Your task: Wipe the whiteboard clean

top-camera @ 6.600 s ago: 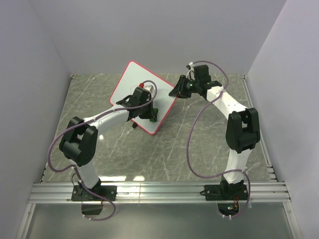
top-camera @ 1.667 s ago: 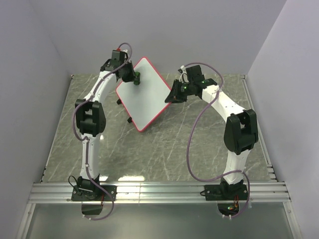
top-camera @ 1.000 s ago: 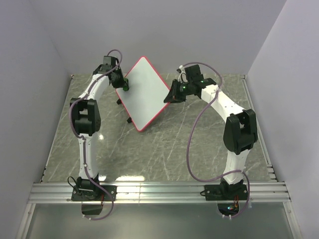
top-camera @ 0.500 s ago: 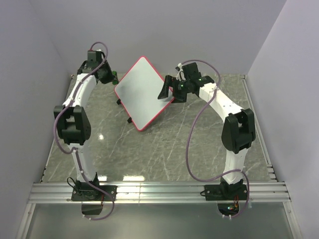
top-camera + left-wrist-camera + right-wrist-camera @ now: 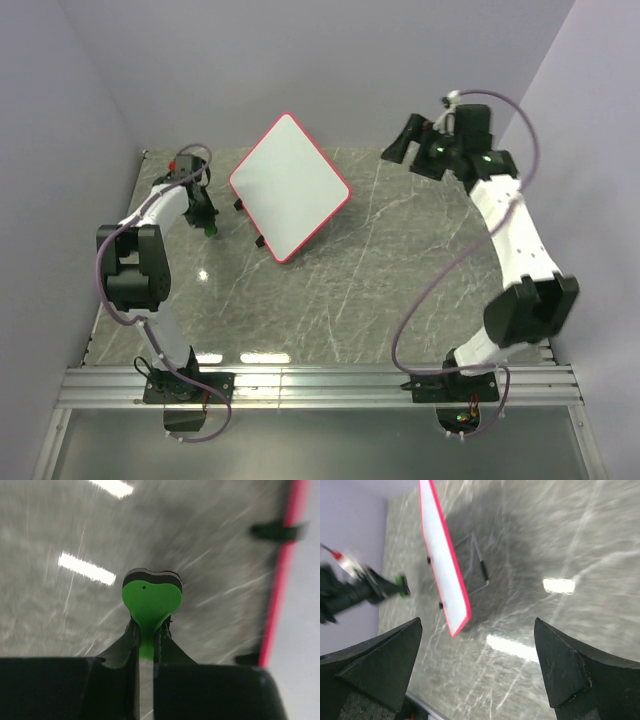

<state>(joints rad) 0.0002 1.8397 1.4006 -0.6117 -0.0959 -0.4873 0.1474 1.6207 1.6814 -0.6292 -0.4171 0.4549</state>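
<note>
At left, the left gripper (image 5: pixel 208 224) is seen low over the grey marbled table (image 5: pixel 400 290), its jaws clamped tight on a small green eraser (image 5: pixel 150 597) backed with a black layer. The whiteboard (image 5: pixel 290 185) is found just to that gripper's right and apart from it. It is propped at a tilt on a black wire stand (image 5: pixel 481 569), its face plain white inside the red-pink rim. Further right, well apart from the board and raised above the table, the right gripper (image 5: pixel 400 142) is held with its fingers (image 5: pixel 380 665) spread wide, nothing between them.
</note>
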